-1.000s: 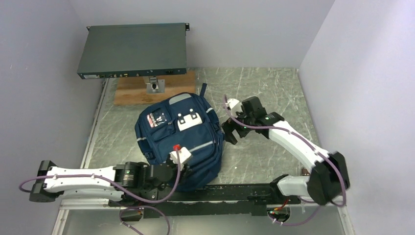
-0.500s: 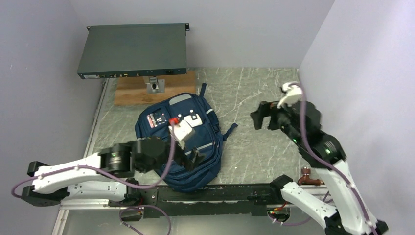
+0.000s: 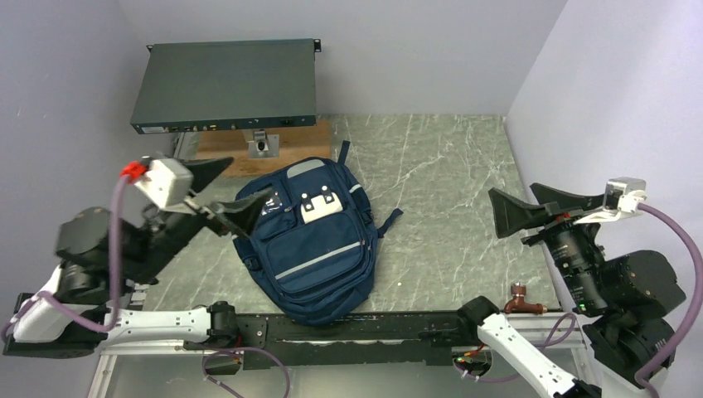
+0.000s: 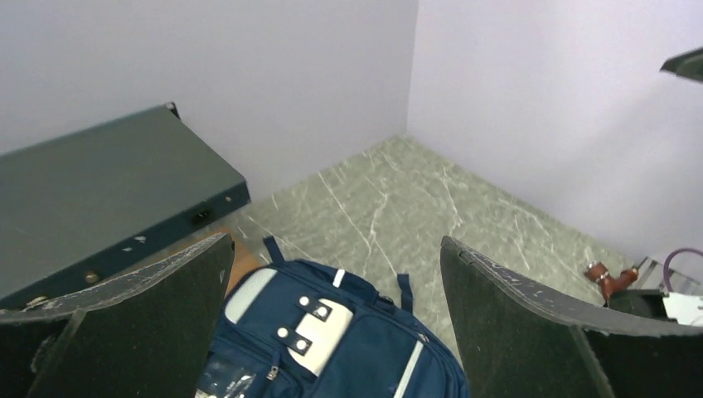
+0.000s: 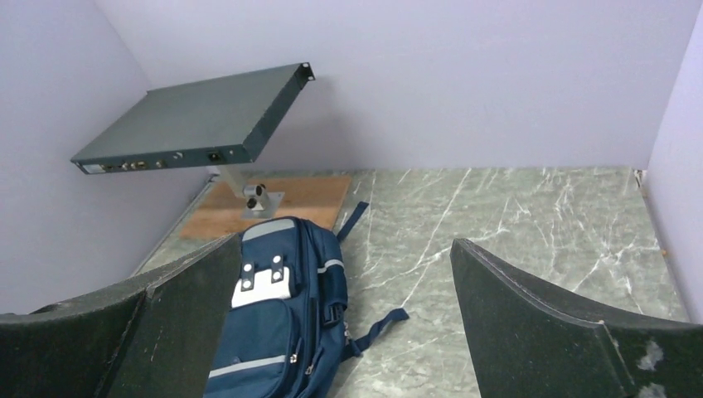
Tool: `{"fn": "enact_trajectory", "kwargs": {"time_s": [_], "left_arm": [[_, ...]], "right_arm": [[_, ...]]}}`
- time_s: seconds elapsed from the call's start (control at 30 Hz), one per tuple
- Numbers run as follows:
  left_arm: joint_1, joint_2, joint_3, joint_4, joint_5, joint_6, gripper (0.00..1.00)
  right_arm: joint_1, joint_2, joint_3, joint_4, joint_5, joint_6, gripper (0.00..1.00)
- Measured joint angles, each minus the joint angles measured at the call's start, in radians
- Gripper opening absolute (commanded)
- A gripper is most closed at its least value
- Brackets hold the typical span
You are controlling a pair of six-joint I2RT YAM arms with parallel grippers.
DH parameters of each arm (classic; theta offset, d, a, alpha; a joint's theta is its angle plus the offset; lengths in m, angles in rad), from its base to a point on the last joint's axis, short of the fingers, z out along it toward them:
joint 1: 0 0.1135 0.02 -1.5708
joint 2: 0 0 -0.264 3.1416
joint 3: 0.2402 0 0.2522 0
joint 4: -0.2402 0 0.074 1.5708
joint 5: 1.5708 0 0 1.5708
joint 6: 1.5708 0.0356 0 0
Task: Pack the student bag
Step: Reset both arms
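The student bag [image 3: 311, 240], a navy-blue backpack with grey stripes and a white-grey patch, lies flat on the marble table with its front up and its zips closed. It also shows in the left wrist view [image 4: 332, 348] and in the right wrist view [image 5: 273, 332]. My left gripper [image 3: 228, 195] is raised high above the bag's left side, open and empty. My right gripper [image 3: 535, 207] is raised to the right of the bag, well clear of it, open and empty. A loose strap [image 3: 388, 220] trails to the bag's right.
A dark flat rack unit [image 3: 225, 83] stands on a metal post over a wooden board [image 3: 224, 157] behind the bag. Walls close in on the left, back and right. A copper-coloured fitting [image 3: 521, 292] sits by the black rail [image 3: 373, 327] at the near edge.
Both arms have lifted off the bag and pulled back. The left went up and to the left, the right up and to the right. The bag has not shifted and lies still.
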Motion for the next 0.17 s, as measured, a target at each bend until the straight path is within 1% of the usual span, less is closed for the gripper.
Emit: {"fn": "enact_trajectory", "kwargs": {"time_s": [0.17], "left_arm": [[0.0, -0.095, 0.005, 0.032, -0.011, 0.052, 1.0]], "right_arm": [[0.0, -0.016, 0.003, 0.002, -0.003, 0.008, 1.0]]}}
